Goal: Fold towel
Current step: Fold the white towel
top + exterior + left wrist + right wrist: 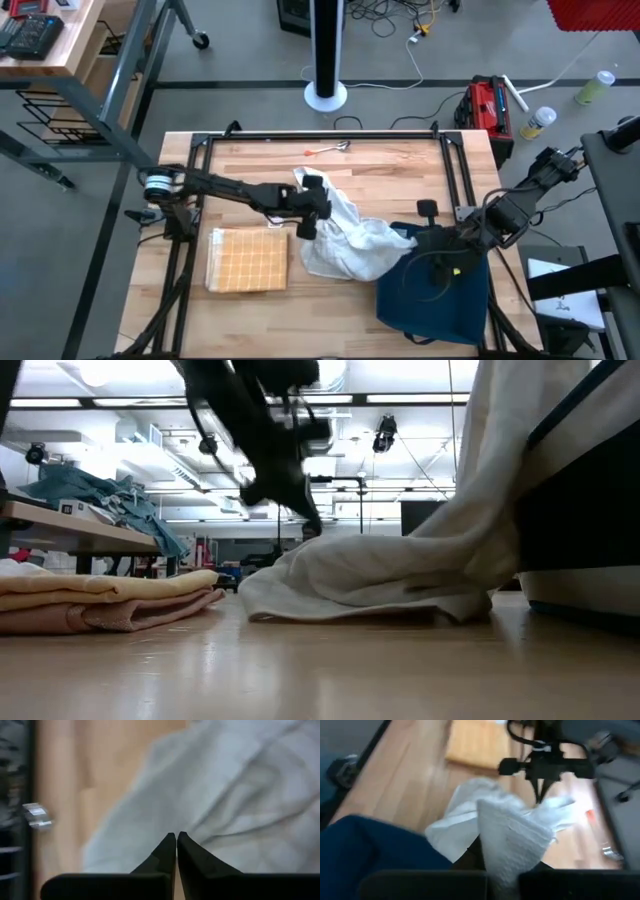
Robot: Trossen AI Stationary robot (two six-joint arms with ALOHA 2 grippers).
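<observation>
Looking down: I see the white towel [350, 243] crumpled mid-worktop [400, 165], between both pincers.
Left wrist: my left pincer [176, 836] has its tips pressed together, empty, just above the cloth.
Right wrist: my right pincer [506, 862] is clamped on a raised towel fold.
Low: folded yellow towels [105, 598] lie beside it.

Robotics lab or workshop: concrete floor [250, 60], loose cables [400, 20], red toolbox [487, 108], ceiling strip lights [420, 400].

Bare light wooden tabletop [250, 320] lies free along the near edge and far strip, while the crumpled white towel [350, 245], folded yellow checked cloth [247, 260] and dark blue bin [435, 300] block the middle.
</observation>
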